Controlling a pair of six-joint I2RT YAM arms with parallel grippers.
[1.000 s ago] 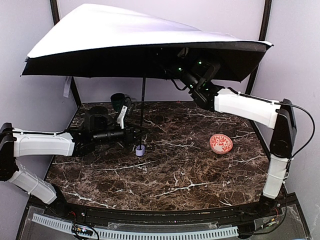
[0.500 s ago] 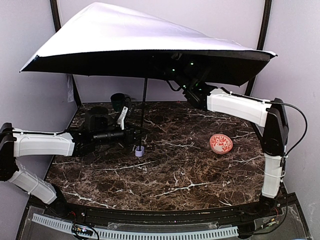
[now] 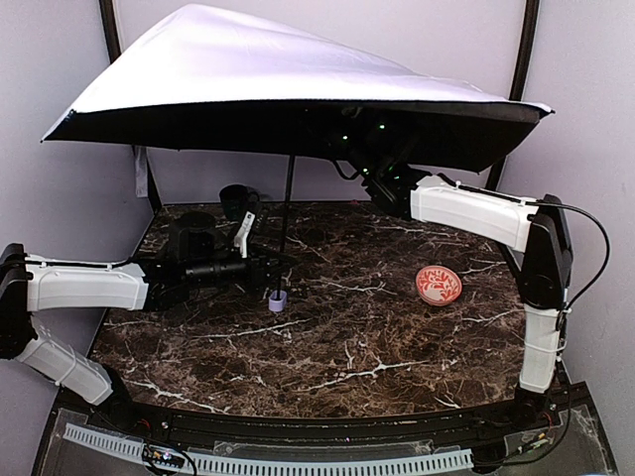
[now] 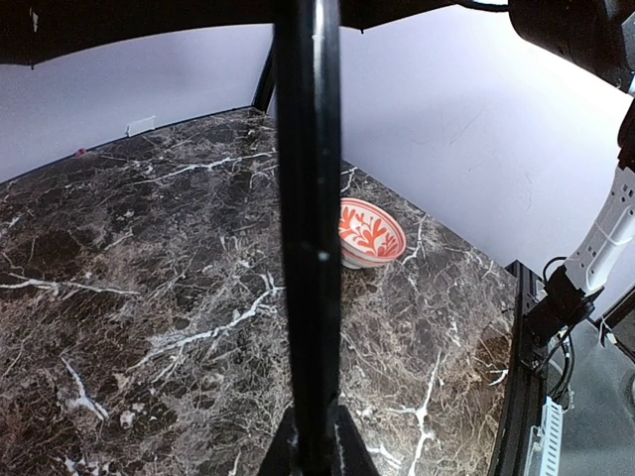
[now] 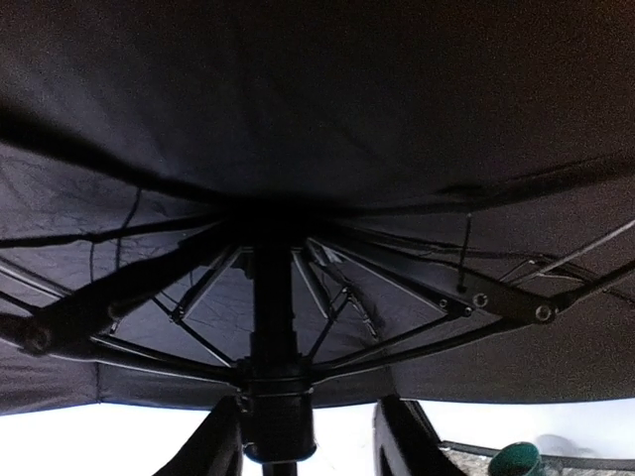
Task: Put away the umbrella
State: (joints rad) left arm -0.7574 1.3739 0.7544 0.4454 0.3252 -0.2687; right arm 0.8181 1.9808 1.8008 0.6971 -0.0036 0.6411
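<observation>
The umbrella stands open above the table, pale lavender-white on top and black underneath. Its thin black shaft runs down to a small lavender handle just above the marble. My left gripper is shut on the shaft just above the handle, the shaft filling the left wrist view between the fingers. My right gripper is up under the canopy. It stands open around the runner, one finger against it and the other finger a gap away. Black ribs spread out above.
A red-patterned bowl sits on the marble table at the right, also seen in the left wrist view as the bowl. A dark green mug stands at the back left. Black frame posts rise at both back corners, close to the canopy's edges.
The right arm has moved slightly left under the canopy, whose edge has levelled a little. The right jaws have narrowed around the runner. The left arm has held still.
</observation>
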